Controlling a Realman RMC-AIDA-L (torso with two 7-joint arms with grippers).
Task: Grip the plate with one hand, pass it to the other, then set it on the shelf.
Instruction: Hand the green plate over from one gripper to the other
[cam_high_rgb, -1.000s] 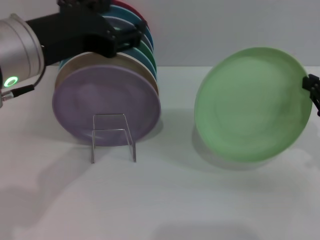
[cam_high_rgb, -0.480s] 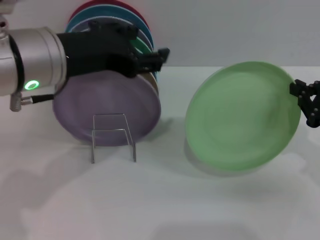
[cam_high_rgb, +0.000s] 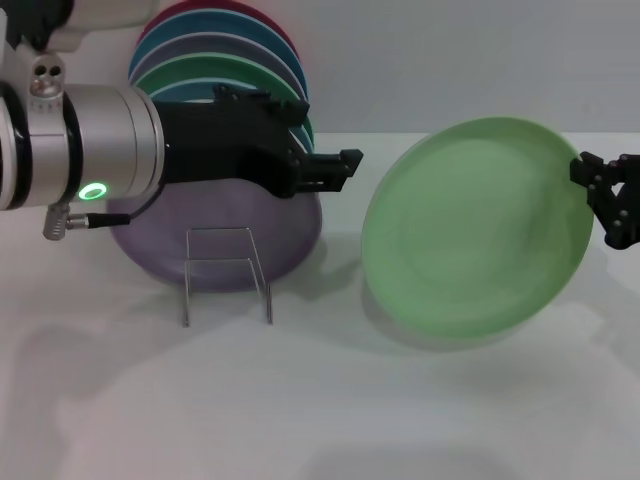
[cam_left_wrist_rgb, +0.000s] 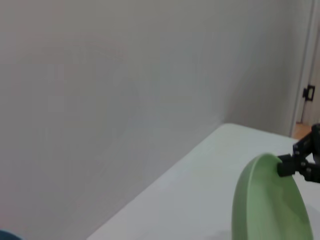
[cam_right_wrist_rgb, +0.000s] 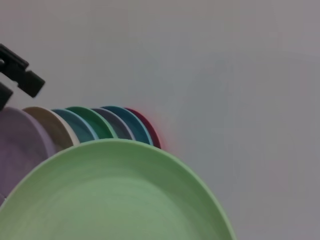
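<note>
The pale mint-green plate (cam_high_rgb: 470, 235) stands tilted on edge at the right, its face toward the head camera, its lower rim close over the table. My right gripper (cam_high_rgb: 603, 195) is shut on its right rim; the left wrist view shows the grip (cam_left_wrist_rgb: 292, 165) on the plate (cam_left_wrist_rgb: 270, 200). My left gripper (cam_high_rgb: 335, 172), black with a silver wrist and green light, reaches rightward in front of the plate stack, open, its fingertips just short of the plate's left rim. The wire shelf (cam_high_rgb: 227, 262) stands at the front left. The plate is large in the lower part of the right wrist view (cam_right_wrist_rgb: 110, 195).
A lilac plate (cam_high_rgb: 150, 250) leans at the front of a row of upright plates behind the shelf, with a darker green plate (cam_high_rgb: 200, 72) and blue and red ones behind. The white table (cam_high_rgb: 320, 400) stretches forward. A wall is behind.
My left arm has swung rightward from over the plate stack toward the mint plate. My right gripper has carried the plate leftward toward it.
</note>
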